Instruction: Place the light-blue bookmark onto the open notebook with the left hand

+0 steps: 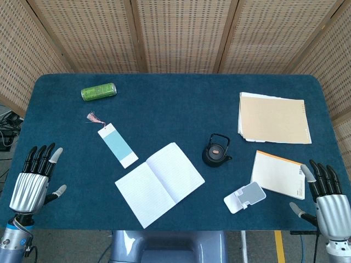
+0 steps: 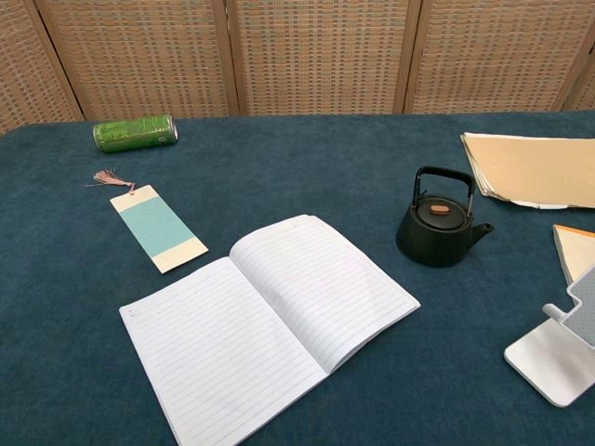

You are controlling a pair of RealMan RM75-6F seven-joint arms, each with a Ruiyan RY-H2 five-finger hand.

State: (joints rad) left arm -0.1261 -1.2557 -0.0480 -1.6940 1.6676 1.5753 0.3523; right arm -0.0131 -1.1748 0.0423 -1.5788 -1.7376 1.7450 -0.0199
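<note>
The light-blue bookmark (image 1: 117, 144) (image 2: 157, 227), white-edged with a pink tassel, lies flat on the blue tablecloth, just up and left of the open notebook (image 1: 159, 183) (image 2: 263, 318). The notebook lies open with lined pages facing up, near the table's front middle. My left hand (image 1: 34, 180) hovers over the front left corner, fingers apart and extended, holding nothing, well left of the bookmark. At the front right corner my right hand (image 1: 326, 197) is likewise empty with fingers spread. Neither hand appears in the chest view.
A green can (image 1: 98, 91) (image 2: 136, 132) lies on its side at the back left. A black teapot (image 1: 216, 150) (image 2: 439, 223) stands right of the notebook. A beige paper stack (image 1: 272, 118), an orange-edged pad (image 1: 279, 174) and a white phone stand (image 1: 244, 196) occupy the right side.
</note>
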